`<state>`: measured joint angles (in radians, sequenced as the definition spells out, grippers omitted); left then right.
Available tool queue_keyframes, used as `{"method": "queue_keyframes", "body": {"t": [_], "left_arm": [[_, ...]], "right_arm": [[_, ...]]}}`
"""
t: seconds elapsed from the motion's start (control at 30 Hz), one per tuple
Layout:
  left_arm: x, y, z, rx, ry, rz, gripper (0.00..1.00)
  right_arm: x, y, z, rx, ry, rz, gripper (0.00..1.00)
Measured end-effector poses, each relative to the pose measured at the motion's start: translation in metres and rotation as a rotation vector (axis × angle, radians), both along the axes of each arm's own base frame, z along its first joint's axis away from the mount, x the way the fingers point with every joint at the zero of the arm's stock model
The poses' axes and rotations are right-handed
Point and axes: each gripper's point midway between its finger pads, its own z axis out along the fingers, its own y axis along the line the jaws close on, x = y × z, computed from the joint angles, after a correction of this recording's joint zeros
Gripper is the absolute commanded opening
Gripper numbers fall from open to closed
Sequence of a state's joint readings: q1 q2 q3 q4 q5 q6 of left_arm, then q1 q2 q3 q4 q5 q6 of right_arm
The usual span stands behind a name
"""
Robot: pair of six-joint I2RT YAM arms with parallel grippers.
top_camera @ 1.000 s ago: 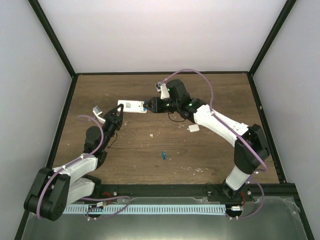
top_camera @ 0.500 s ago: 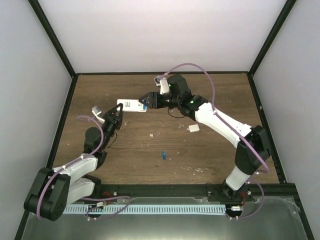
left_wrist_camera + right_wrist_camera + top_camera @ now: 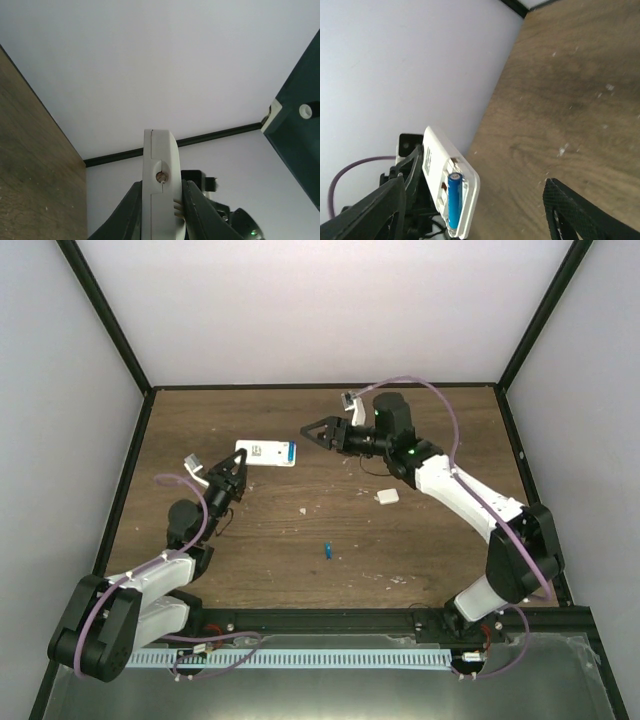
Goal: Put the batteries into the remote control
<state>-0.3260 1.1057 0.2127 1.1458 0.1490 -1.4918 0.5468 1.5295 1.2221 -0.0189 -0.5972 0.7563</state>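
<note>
The white remote control (image 3: 262,452) hangs above the table's back left, its left end pinched in my shut left gripper (image 3: 238,462). In the left wrist view the remote control (image 3: 159,165) stands edge-on between the two dark fingers (image 3: 132,210). Its open compartment faces the right wrist camera, with one blue battery (image 3: 453,200) seated in it; from above that battery (image 3: 291,450) shows at the remote's right end. My right gripper (image 3: 312,431) is open and empty, a short way right of the remote. A second blue battery (image 3: 327,551) lies on the table in the middle.
A small white flat piece (image 3: 387,496) lies on the wood left of the right forearm. White crumbs (image 3: 305,509) are scattered over the brown table (image 3: 420,540). Black frame posts and white walls enclose the table.
My right gripper has opened and drawn back to the right from the remote's end, leaving the blue battery in the compartment. The left gripper still holds the remote, nearly unmoved.
</note>
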Motion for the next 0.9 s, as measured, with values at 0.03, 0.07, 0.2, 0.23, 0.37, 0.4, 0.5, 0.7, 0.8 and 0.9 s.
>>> {"method": "queue_keyframes", "body": {"t": [0.03, 0.07, 0.2, 0.23, 0.37, 0.4, 0.5, 0.7, 0.8, 0.9], "left_arm": [[-0.001, 0.0, 0.001, -0.003, -0.003, -0.004, 0.0], [-0.001, -0.001, 0.002, -0.006, -0.006, -0.011, 0.0], [-0.003, -0.003, 0.005, -0.018, -0.013, -0.026, 0.0], [-0.004, -0.003, 0.005, -0.019, -0.013, -0.028, 0.0], [-0.005, -0.004, 0.005, -0.019, -0.013, -0.039, 0.0], [-0.005, -0.005, 0.005, -0.019, -0.013, -0.041, 0.0], [-0.005, -0.005, 0.005, -0.019, -0.013, -0.045, 0.0], [-0.005, -0.005, 0.005, -0.021, -0.013, -0.046, 0.0], [-0.006, -0.005, 0.007, -0.024, -0.021, -0.047, 0.0], [-0.006, -0.006, 0.008, -0.027, -0.025, -0.05, 0.0]], "right_arm": [[-0.003, 0.001, -0.004, 0.024, 0.024, 0.014, 0.67], [-0.006, 0.002, -0.007, 0.042, 0.044, 0.027, 0.68], [-0.019, 0.007, -0.016, 0.113, 0.116, 0.08, 0.69], [-0.022, 0.008, -0.015, 0.13, 0.123, 0.092, 0.69], [-0.026, 0.012, 0.001, 0.201, 0.115, 0.135, 0.69], [-0.027, 0.013, 0.005, 0.213, 0.109, 0.143, 0.69], [-0.028, 0.015, 0.011, 0.241, 0.103, 0.163, 0.69], [-0.024, 0.02, -0.003, 0.241, 0.157, 0.167, 0.69], [-0.023, 0.021, -0.007, 0.24, 0.175, 0.166, 0.68], [-0.023, 0.023, -0.009, 0.245, 0.188, 0.174, 0.6]]}}
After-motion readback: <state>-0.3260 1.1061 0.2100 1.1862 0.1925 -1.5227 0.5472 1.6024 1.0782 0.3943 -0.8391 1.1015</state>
